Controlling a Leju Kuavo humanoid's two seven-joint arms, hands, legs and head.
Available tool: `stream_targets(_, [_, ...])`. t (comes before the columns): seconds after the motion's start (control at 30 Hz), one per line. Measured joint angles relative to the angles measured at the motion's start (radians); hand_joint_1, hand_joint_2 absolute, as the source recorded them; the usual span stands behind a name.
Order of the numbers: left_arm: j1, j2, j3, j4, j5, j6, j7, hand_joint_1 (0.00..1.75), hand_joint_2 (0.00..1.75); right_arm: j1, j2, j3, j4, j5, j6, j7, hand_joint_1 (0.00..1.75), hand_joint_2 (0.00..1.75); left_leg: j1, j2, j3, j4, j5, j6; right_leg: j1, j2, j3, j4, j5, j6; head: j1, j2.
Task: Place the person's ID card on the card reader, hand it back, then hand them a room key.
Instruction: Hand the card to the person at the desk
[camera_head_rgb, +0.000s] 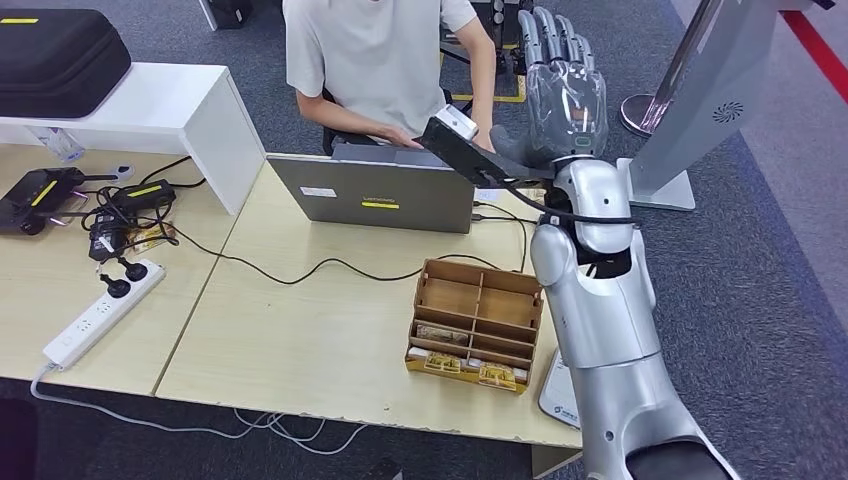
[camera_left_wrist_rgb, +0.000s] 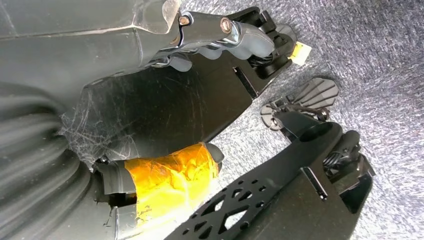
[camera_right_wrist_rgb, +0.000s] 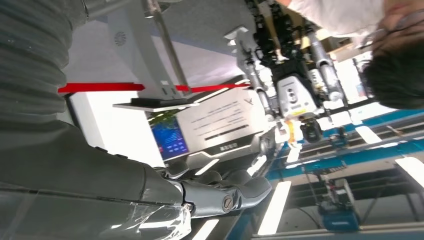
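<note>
My right hand (camera_head_rgb: 562, 75) is raised high beyond the table's far right corner, fingers straight and apart, holding nothing. It stands just to the right of the seated person (camera_head_rgb: 375, 60), whose hands (camera_head_rgb: 405, 138) rest behind the laptop. The right wrist view shows the same fingers (camera_right_wrist_rgb: 225, 192) stretched out with nothing in them. A wooden organiser (camera_head_rgb: 476, 325) with cards in its front slots stands on the table near my right arm. The white card reader (camera_head_rgb: 556, 396) lies at the table's edge, partly hidden by that arm. My left hand (camera_left_wrist_rgb: 165, 100) hangs over the grey carpet, fingers apart and holding nothing.
A grey laptop (camera_head_rgb: 375, 195) stands between the person and the organiser, and a black cable crosses the table. On the left are a white power strip (camera_head_rgb: 100, 310), chargers and a white shelf (camera_head_rgb: 150, 105) bearing a black case. A grey stand (camera_head_rgb: 690, 110) rises at the right.
</note>
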Motion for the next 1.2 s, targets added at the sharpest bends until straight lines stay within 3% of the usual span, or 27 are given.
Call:
stream_targets(0.17, [0.003,0.019,0.0,0.0,0.056,-0.044,-0.033,0.0,1.75,0.162,-0.027,0.079,-0.197,-0.135,0.026,-0.082,0.0,1.75,0.0,-0.001,0.0,0.0,-0.001,0.0,0.0,-0.001,0.0,0.0,-0.001,0.0,0.0,0.0])
stream_targets(0.33, [0.002,0.033,0.001,0.0,0.114,-0.046,-0.037,0.0,1.75,0.364,-0.141,0.184,-0.406,-0.316,0.04,-0.161,0.0,1.75,0.0,-0.002,-0.001,0.0,-0.003,0.001,0.0,-0.002,0.0,-0.001,-0.003,-0.001,0.0,0.0])
stream_targets(0.57, [0.001,0.041,0.005,0.0,0.156,-0.044,-0.042,0.0,1.75,0.576,-0.288,0.273,-0.5,-0.36,0.009,-0.225,0.0,1.75,0.0,-0.002,-0.001,0.0,-0.004,0.002,0.0,-0.002,0.0,-0.001,-0.003,0.0,0.0,0.0])
stream_targets(1.0, [0.002,0.043,0.012,0.0,0.186,-0.04,-0.046,0.0,1.75,0.675,-0.362,0.296,-0.503,-0.383,0.004,-0.235,0.0,1.75,0.0,-0.001,-0.001,0.0,-0.004,0.002,0.0,-0.002,0.0,-0.001,-0.003,0.0,0.0,0.0])
stream_targets(1.2, [0.002,0.044,0.014,0.0,0.205,-0.041,-0.052,0.0,1.75,0.692,-0.367,0.294,-0.406,-0.316,-0.023,-0.207,0.0,1.75,0.0,-0.001,-0.001,0.0,-0.004,0.002,0.0,-0.002,0.0,-0.001,-0.003,0.0,0.0,0.0])
